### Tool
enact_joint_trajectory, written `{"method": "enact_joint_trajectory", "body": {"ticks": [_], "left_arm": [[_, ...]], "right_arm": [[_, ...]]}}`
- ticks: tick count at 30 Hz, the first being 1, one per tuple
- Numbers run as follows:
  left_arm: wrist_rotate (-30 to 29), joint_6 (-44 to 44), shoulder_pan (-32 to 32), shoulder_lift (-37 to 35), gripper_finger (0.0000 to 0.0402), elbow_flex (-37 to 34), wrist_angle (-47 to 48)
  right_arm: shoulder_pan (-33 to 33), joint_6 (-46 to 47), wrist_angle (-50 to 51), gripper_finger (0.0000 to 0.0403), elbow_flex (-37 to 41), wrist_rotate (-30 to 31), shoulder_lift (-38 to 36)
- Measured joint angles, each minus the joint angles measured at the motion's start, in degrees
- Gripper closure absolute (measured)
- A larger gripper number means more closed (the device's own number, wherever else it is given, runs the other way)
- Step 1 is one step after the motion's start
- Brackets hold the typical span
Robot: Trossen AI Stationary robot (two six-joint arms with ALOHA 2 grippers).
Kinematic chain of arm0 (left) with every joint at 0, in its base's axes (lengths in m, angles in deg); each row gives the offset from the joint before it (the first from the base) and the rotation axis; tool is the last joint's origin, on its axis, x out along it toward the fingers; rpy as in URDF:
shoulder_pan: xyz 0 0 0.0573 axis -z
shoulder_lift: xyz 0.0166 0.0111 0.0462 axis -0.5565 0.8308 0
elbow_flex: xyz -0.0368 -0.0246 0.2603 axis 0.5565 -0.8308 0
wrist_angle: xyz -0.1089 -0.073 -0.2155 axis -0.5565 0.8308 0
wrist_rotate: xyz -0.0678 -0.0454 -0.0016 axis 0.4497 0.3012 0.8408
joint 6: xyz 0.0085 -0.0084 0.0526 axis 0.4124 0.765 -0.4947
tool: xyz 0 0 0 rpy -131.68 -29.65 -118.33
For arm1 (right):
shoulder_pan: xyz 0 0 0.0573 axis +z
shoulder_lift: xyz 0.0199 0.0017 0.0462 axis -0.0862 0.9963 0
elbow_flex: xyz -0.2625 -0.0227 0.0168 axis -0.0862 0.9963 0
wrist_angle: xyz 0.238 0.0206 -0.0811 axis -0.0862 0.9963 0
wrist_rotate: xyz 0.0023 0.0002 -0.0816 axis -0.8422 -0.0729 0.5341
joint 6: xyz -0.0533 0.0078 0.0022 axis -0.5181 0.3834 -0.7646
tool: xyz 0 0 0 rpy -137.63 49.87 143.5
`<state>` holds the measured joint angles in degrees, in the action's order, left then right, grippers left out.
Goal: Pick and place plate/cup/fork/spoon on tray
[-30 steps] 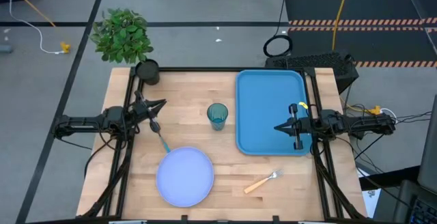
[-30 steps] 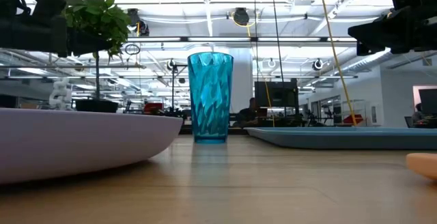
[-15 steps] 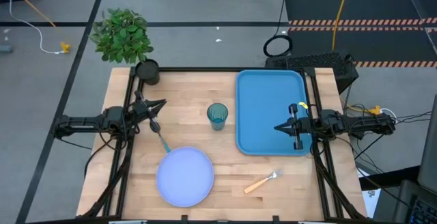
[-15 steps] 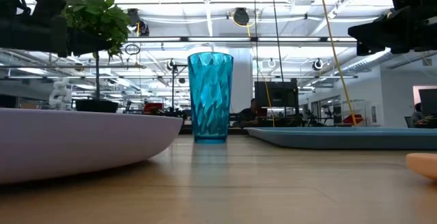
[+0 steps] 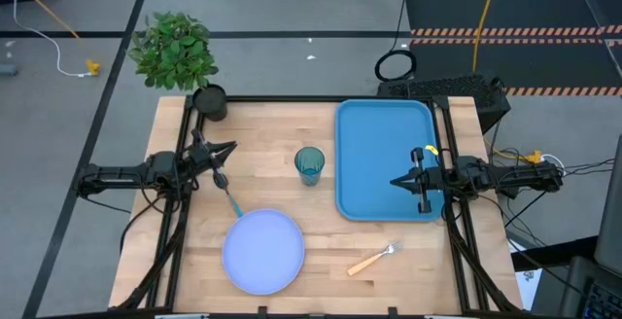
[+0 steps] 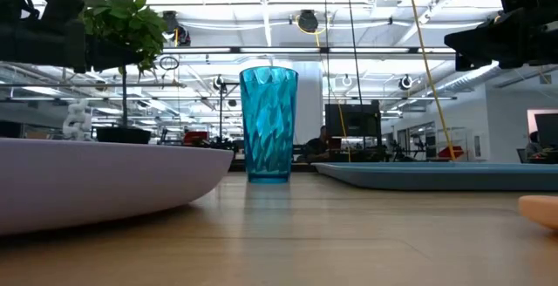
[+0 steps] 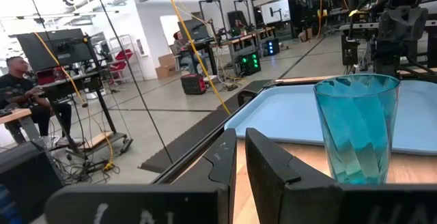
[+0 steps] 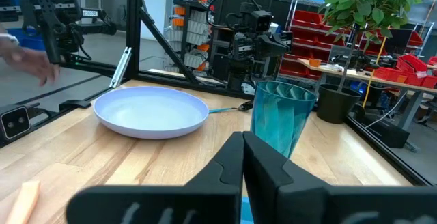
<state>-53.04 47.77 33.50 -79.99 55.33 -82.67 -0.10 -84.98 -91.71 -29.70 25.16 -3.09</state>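
The lavender-blue plate (image 5: 263,251) lies flat on the wooden table near its front edge. The teal cup (image 5: 310,164) stands upright at mid-table, left of the blue tray (image 5: 384,159). The orange-handled fork (image 5: 374,258) lies on the table in front of the tray. The spoon (image 5: 230,200) lies between my left gripper and the plate, its dark bowl toward the gripper. My left gripper (image 5: 231,148) hovers at the table's left, shut and empty, pointing past the cup (image 7: 355,128). My right gripper (image 5: 394,181) hovers over the tray's right part, shut and empty.
A dark pot with a green plant (image 5: 209,102) stands at the table's far left corner. A black frame rail (image 5: 292,98) runs along the far edge. A person's hand (image 8: 27,63) shows beyond the table in the right wrist view.
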Motion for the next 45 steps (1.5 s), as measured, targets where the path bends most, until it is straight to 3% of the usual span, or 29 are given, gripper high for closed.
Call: {"method": "enact_joint_trajectory", "body": {"ticks": [16, 29, 37, 45], "left_arm": [[0.0, -3.6, 0.0, 0.0, 0.0364, 0.0, -8.6], [0.0, 11.3, 0.0, 0.0, 0.0364, 0.0, -11.8], [0.1, 4.0, 0.0, 0.0, 0.0364, 0.1, -21.6], [0.0, -6.9, -0.1, 0.0, 0.0364, 1.0, -23.3]], "right_arm": [[0.0, 0.0, 0.0, 0.0403, 0.0, 0.0, 0.0], [0.0, 0.0, 0.0, 0.0403, 0.0, 0.0, 0.0], [0.0, -2.1, -0.2, 0.0403, 0.0, 0.1, 0.0], [0.0, -1.5, -0.3, 0.0403, 0.0, 0.1, 0.0]]}}
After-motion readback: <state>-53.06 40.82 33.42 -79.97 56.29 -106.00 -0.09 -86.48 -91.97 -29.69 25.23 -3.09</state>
